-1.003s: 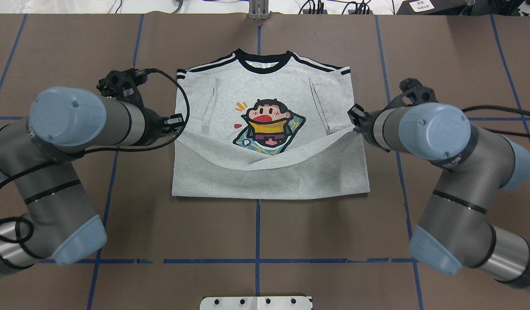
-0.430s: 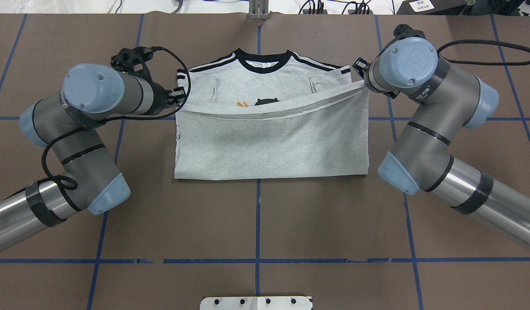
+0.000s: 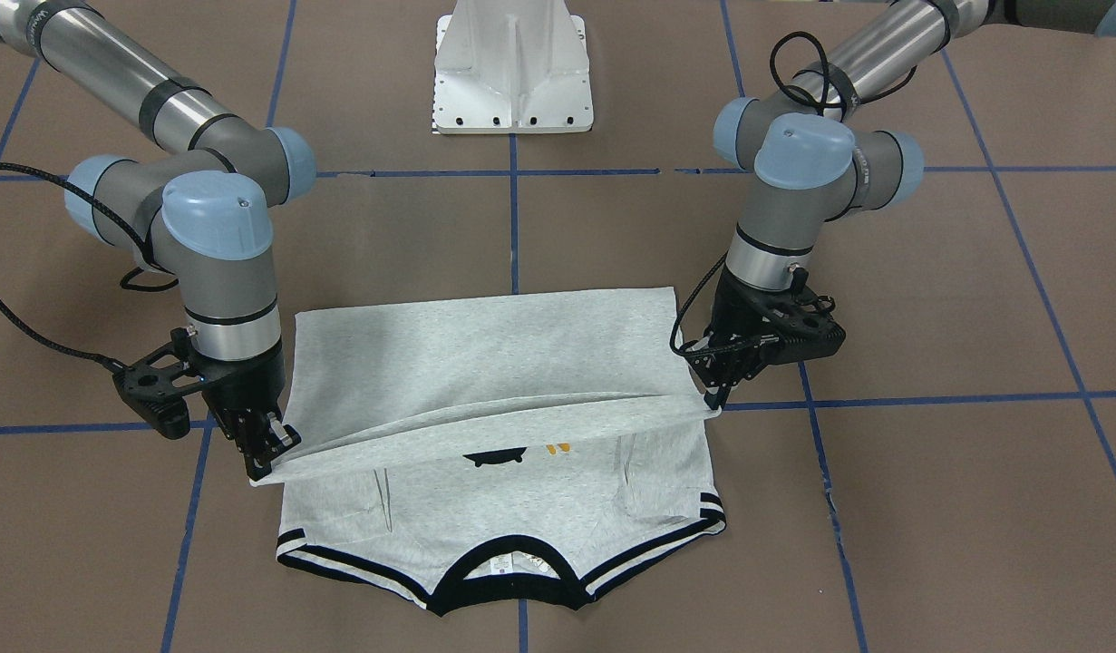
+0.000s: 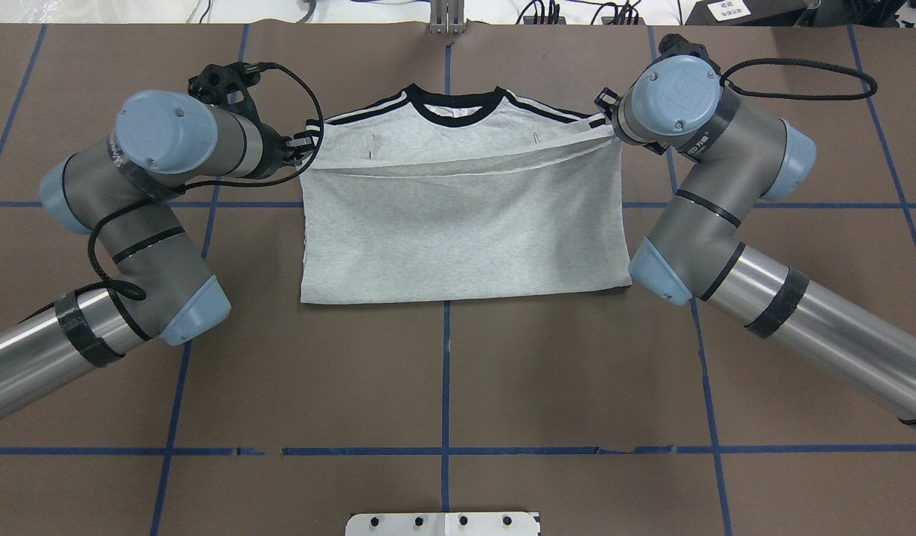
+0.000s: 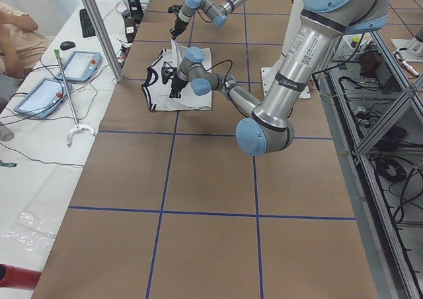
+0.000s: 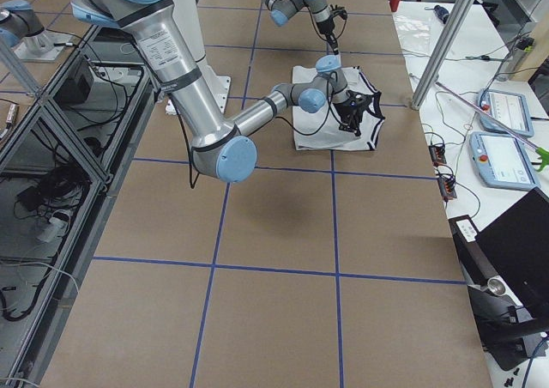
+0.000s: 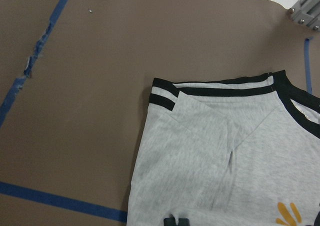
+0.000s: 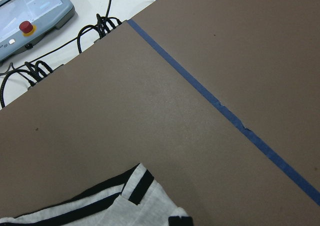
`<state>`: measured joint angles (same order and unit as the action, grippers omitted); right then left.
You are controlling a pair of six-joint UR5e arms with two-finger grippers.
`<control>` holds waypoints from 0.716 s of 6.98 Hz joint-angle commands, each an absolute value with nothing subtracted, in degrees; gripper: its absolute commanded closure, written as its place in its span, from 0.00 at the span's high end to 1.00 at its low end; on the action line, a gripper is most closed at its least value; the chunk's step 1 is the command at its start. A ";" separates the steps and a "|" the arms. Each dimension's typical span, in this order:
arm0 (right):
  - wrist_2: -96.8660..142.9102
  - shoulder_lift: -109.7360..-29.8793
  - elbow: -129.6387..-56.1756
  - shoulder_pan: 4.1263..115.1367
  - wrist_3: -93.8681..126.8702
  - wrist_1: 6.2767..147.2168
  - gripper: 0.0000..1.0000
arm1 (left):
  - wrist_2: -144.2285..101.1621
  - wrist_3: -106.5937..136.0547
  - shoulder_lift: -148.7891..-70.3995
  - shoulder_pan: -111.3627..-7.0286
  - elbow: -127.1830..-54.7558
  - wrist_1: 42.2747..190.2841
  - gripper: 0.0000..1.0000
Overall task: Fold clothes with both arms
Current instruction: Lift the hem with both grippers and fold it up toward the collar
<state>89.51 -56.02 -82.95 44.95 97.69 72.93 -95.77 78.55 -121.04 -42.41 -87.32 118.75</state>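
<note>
The grey T-shirt (image 4: 458, 231) lies flat, black collar (image 4: 452, 112) at the far side. Its lower half is lifted and drawn over the front towards the collar. My left gripper (image 4: 309, 141) is shut on the hem's left corner, and my right gripper (image 4: 610, 126) on its right corner. In the front view the left gripper (image 3: 713, 399) and right gripper (image 3: 266, 462) hold the hem a little above the shirt (image 3: 485, 354). A sliver of the cartoon print (image 3: 499, 456) shows under the hem. The wrist views show striped sleeves (image 7: 165, 93) (image 8: 135, 183).
The white pedestal (image 3: 512, 68) stands at the robot's side of the brown table (image 4: 443, 387), which is marked with blue tape lines. A metal post (image 4: 446, 18) stands at the far edge. Teach pendants (image 5: 46, 94) and cables lie on the side table.
Both grippers have carried the hem farther towards the collar. The folded layer now covers the print in the overhead view, and the shirt's near edge has moved away from the robot.
</note>
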 commanded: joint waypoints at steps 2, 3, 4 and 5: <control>89.47 -51.95 -75.94 44.74 97.65 71.63 0.00 | -94.05 78.31 -122.78 -43.07 -82.53 122.52 0.00; 89.47 -52.03 -75.33 44.82 97.65 71.63 0.00 | -93.69 78.31 -123.31 -43.50 -81.31 122.61 0.00; 89.39 -51.77 -74.54 44.74 97.65 71.02 0.00 | -92.47 78.31 -123.83 -43.59 -79.65 124.61 0.00; 89.30 -51.33 -72.53 44.82 97.65 69.19 0.00 | -92.37 78.22 -125.23 -43.59 -78.24 125.24 0.00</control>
